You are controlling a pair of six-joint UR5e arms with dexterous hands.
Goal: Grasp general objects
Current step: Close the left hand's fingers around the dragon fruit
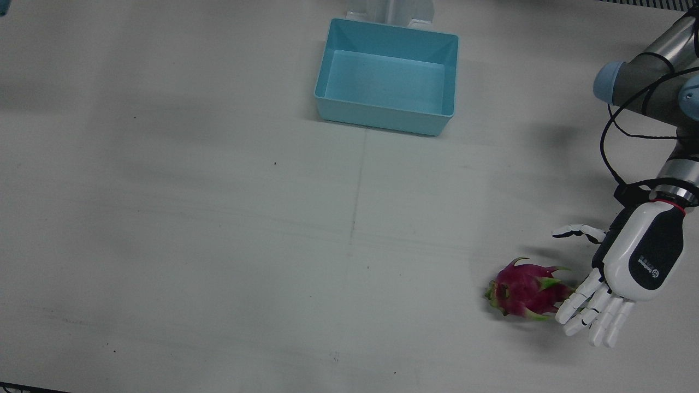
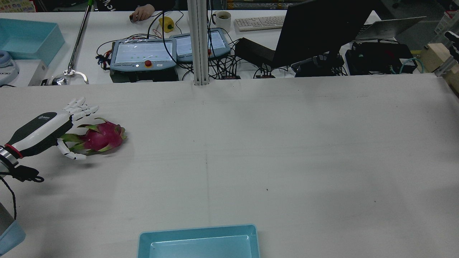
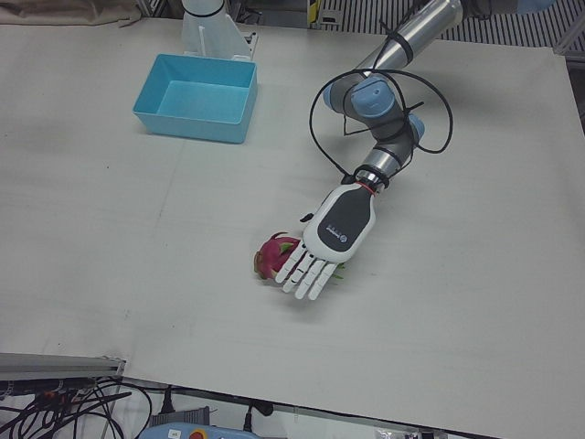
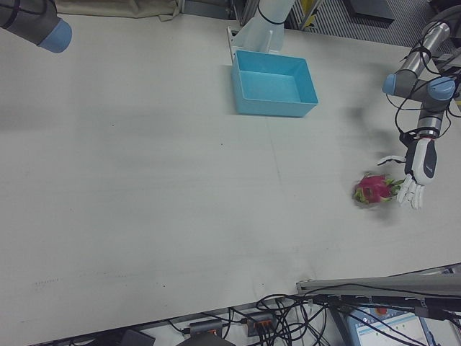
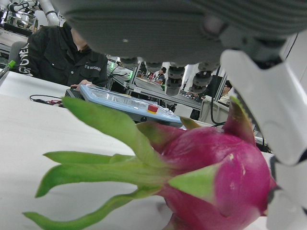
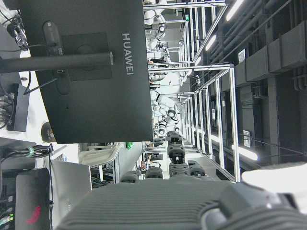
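A pink dragon fruit [image 1: 522, 289] with green leaf tips lies on the white table near the operators' edge. My left hand [image 1: 628, 267] is open at its leafy end, palm toward it. The fingers [image 1: 587, 311] reach past one side and the thumb [image 1: 579, 231] stands off the other; I cannot tell if they touch. The rear view shows the same hand [image 2: 41, 130] beside the dragon fruit [image 2: 102, 137]. The left hand view is filled by the dragon fruit [image 5: 216, 175], close under the palm. My right hand [image 6: 158, 206] shows only in its own view, fingers extended, holding nothing.
An empty light-blue bin [image 1: 387, 76] sits mid-table on the robot's side, far from the fruit. The right arm's elbow [image 4: 45, 27] hangs above the far corner. Beyond the table stand a dark monitor [image 2: 319, 28], teach pendants [image 2: 143, 53] and cables.
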